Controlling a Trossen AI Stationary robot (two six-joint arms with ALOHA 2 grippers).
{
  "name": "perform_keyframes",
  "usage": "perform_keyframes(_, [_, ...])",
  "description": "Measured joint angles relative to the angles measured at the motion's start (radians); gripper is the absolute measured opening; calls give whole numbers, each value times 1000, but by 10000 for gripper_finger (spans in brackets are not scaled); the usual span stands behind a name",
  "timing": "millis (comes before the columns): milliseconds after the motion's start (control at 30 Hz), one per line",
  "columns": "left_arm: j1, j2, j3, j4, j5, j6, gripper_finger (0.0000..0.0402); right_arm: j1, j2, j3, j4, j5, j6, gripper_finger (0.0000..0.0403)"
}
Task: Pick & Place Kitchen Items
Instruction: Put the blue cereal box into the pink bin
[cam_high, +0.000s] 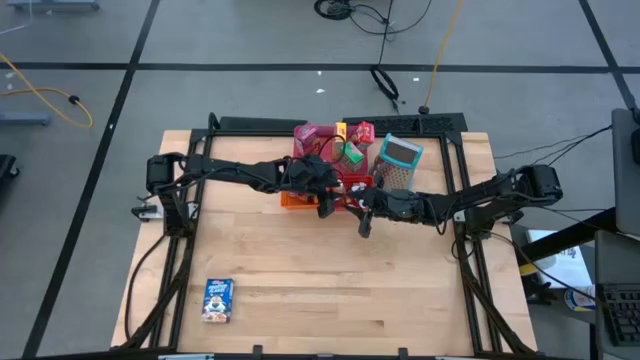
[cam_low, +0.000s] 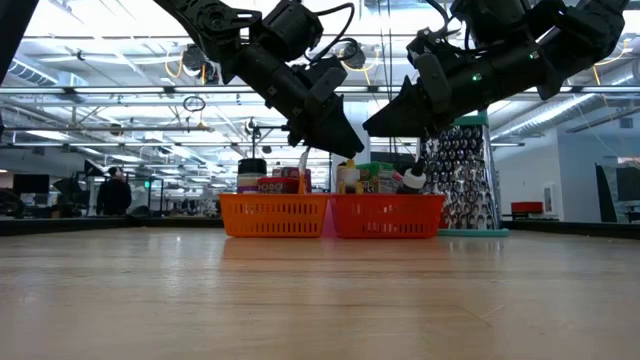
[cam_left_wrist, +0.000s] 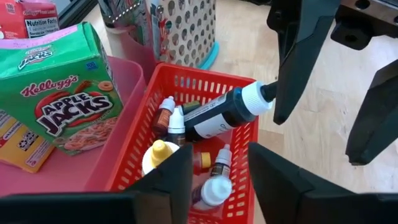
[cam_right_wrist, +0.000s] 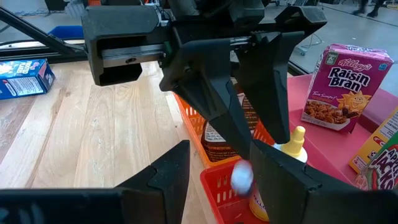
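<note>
Two grippers over red basket (cam_left_wrist: 242, 140). Dark white-capped bottle (cam_left_wrist: 221, 115) lies tilted inside basket, below left gripper (cam_left_wrist: 217, 177), jaws spread, not touching. Right gripper (cam_right_wrist: 217, 171) alongside, jaws spread, empty.

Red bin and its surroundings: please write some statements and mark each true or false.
The blue box lies far from the bins. True.
The Apple Jacks box is inside the red bin. False: it is on the pink tray beside it.
A dark bottle with white cap leans on the red bin's rim. True.
The orange bin is empty. False: items rise above its rim.
The left gripper and right gripper are both close to the bins. True.
</note>
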Motion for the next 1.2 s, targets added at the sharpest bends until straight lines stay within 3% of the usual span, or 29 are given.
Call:
perform_keyframes(333, [0, -15, 0, -29, -22, 12, 186, 0, 0, 0, 0, 0, 0, 160])
perform_keyframes(533, [-33, -93, 0, -190, -20, 18, 187, 0, 0, 0, -4, 0, 0, 160])
perform_keyframes(733, [-135, -166, 0, -328, -25, -18, 187, 0, 0, 0, -4, 0, 0, 160])
perform_keyframes(1000, [-328, -188, 0, -597, -179, -220, 187, 0, 0, 0, -10, 1, -4, 160])
perform_keyframes(1200, [-483, -194, -1, -688, -321, -421, 186, 0, 0, 0, -15, 1, -5, 160])
